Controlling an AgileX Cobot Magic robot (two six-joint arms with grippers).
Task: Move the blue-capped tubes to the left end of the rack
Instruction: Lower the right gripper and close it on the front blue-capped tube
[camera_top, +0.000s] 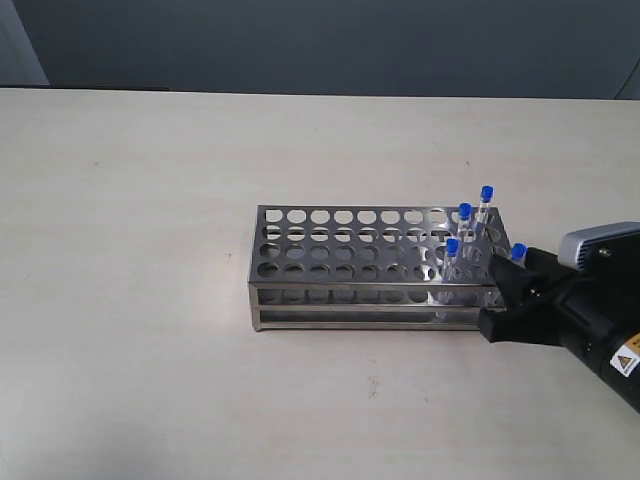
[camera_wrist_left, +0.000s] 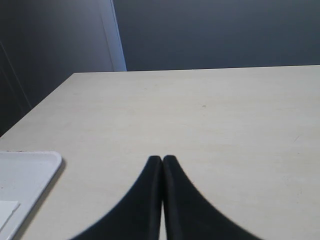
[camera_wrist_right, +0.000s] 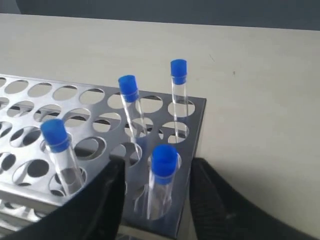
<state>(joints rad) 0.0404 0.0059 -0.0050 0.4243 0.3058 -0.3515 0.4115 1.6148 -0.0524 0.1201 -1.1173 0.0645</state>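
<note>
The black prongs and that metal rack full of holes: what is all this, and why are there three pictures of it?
This is a robot with two arms, each ending in a two-fingered gripper. The wide picture comes from a camera off the arms; the other two come from cameras on the wrists. On the table stands a steel rack with four blue-capped tubes at its right end in the wide picture. The right gripper is open, its fingers either side of the nearest tube without gripping it. The left gripper is shut and holds nothing.
</note>
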